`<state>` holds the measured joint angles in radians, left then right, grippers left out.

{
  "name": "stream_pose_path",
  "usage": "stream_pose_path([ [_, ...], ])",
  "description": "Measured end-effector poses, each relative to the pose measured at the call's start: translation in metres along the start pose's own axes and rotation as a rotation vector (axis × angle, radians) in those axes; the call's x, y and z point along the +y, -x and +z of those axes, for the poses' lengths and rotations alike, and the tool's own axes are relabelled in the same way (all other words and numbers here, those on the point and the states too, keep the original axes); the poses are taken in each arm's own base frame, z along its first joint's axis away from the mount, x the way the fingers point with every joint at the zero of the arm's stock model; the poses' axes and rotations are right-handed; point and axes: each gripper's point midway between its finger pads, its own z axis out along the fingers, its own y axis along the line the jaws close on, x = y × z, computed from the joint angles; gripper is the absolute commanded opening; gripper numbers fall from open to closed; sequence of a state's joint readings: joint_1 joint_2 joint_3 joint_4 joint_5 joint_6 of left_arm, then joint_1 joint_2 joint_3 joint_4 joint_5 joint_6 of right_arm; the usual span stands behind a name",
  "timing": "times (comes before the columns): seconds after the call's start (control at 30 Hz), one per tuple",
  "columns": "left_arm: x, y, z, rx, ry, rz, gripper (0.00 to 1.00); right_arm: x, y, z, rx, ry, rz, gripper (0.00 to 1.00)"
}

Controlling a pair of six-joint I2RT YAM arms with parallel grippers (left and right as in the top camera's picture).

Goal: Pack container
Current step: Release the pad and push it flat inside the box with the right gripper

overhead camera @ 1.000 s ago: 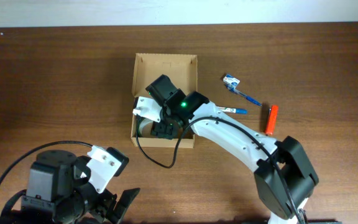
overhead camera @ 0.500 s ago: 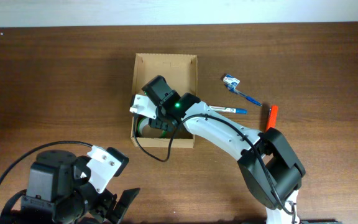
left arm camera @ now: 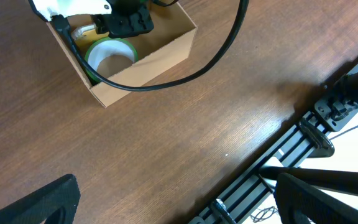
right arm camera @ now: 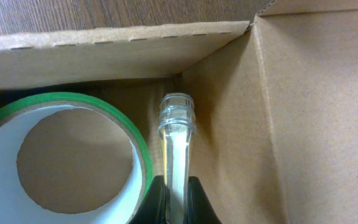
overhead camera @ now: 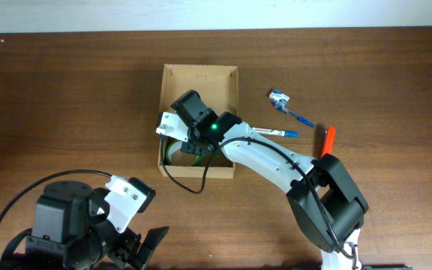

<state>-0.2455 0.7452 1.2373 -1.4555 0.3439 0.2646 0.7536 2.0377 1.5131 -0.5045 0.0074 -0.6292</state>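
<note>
Right wrist: right arm dips into the container [right arm camera: 303, 93], its tool [right arm camera: 176, 185] clamped on a clear tube [right arm camera: 177, 140].

The right claw [right arm camera: 174, 199] pinches a clear tube [right arm camera: 176, 134] inside the container [right arm camera: 303, 112], just behind the green tape roll [right arm camera: 143, 155] and near the container's corner.

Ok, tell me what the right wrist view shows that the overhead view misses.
Only the right wrist view: the right gripper shut on a clear tube, held in a corner of the container beside the green tape roll. Only the overhead view: two blue pens and an orange marker lying on the table outside it, and the left arm parked apart. Both: the tan cardboard container.
</note>
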Motion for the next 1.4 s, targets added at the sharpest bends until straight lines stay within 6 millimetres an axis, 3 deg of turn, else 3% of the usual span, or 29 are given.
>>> stream_pose_path([
  [0.17, 0.0, 0.0, 0.0, 0.0, 0.0, 0.0, 1.0, 0.003, -0.006, -0.013, 0.029, 0.017, 0.0, 0.04],
  [0.43, 0.0, 0.0, 0.0, 0.0, 0.0, 0.0, 0.99, -0.004, 0.003, -0.084, -0.012, -0.013, 0.001, 0.04],
  [0.53, 0.0, 0.0, 0.0, 0.0, 0.0, 0.0, 1.0, 0.001, -0.007, -0.1, 0.021, 0.01, -0.008, 0.04],
  [0.73, 0.0, 0.0, 0.0, 0.0, 0.0, 0.0, 1.0, 0.013, -0.034, -0.105, 0.073, 0.133, -0.01, 0.04],
  [1.03, 0.0, 0.0, 0.0, 0.0, 0.0, 0.0, 1.0, -0.007, -0.055, -0.11, 0.01, 0.214, 0.066, 0.04],
  [1.4, 0.0, 0.0, 0.0, 0.0, 0.0, 0.0, 1.0, 0.008, -0.061, -0.116, -0.009, 0.311, 0.035, 0.04],
])
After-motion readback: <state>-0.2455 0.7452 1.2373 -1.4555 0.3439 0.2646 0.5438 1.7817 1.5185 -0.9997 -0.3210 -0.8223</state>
